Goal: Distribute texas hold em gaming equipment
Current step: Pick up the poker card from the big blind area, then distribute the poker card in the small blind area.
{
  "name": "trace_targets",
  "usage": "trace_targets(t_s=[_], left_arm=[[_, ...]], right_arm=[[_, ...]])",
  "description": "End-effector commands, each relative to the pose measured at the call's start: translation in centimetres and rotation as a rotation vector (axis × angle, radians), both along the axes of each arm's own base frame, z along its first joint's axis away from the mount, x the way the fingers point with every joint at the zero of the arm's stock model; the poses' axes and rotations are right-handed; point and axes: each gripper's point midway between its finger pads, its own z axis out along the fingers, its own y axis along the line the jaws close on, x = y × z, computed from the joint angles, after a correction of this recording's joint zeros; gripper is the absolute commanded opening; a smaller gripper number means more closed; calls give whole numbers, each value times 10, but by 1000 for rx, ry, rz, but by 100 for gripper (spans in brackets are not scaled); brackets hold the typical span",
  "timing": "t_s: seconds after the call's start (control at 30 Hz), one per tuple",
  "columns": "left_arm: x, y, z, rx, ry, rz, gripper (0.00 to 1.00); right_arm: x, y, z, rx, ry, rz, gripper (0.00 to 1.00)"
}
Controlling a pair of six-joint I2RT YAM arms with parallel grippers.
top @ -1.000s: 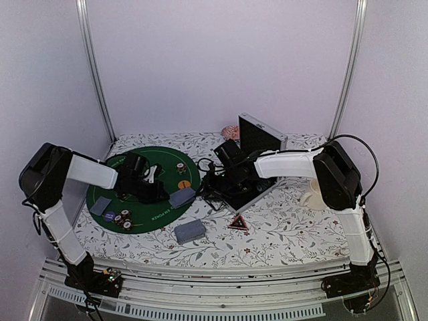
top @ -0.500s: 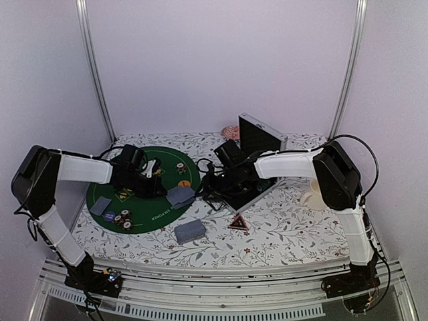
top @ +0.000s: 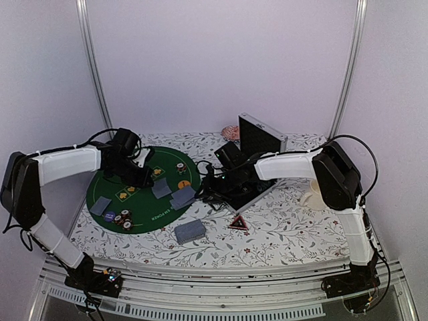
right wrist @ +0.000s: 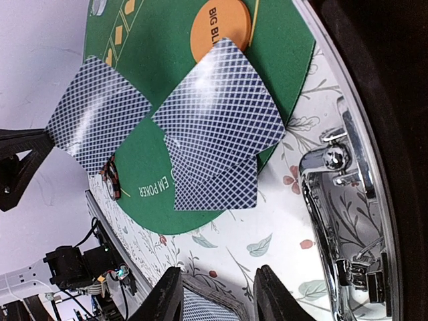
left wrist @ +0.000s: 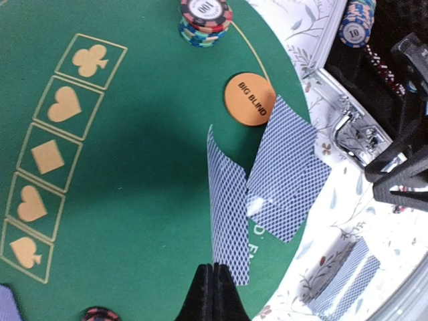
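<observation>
The playing cards have blue-grey backs with a fine white lattice and a thin pale border. The left gripper [left wrist: 212, 275] has its jaws pressed together on the near corner of a single card [left wrist: 226, 200]. That card tilts up from the round green mat [top: 144, 206] and throws a shadow on the felt. Just beside it, at the mat's right edge, two more cards [left wrist: 289, 180] lie face down and overlap, one slightly askew on the other. A corner of the upper one touches the orange button [left wrist: 250, 99], a flat disc printed BIG BLIND in black.

Beyond the button stands a stack of chips [left wrist: 205, 20] with rims striped red, blue and green; the white centre of the top chip reads 100. A second stack, of blue-and-white chips [left wrist: 356, 23] marked 10, stands past the mat's rim by the silver case [top: 262, 139].

At the mat's near side are three loose chips [top: 120, 217], and left of them a lone card [top: 100, 205] lies face down. The rest of the deck [top: 190, 231] lies on the flowered worktop [top: 281, 231], off the mat.

The right gripper [right wrist: 215, 294] hovers over the mat's edge with its jaws apart and nothing between them.
</observation>
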Motion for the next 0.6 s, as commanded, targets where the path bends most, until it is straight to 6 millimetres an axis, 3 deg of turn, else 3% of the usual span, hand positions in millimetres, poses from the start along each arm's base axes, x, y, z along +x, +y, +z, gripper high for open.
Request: trace_targets(t_s=[0.0, 0.27, 0.43, 0.57], left_arm=[[-9, 42, 19, 185, -36, 33, 0], [-3, 124, 63, 52, -137, 336, 0], [-14, 183, 53, -21, -110, 544, 0], [-15, 213, 45, -84, -72, 626, 0]], right_arm=[[-5, 1, 7, 29, -25, 33, 37], [-20, -9, 18, 26, -95, 136, 37], [-32, -26, 25, -1, -176, 212, 38], [-42, -38, 27, -29, -222, 270, 38]])
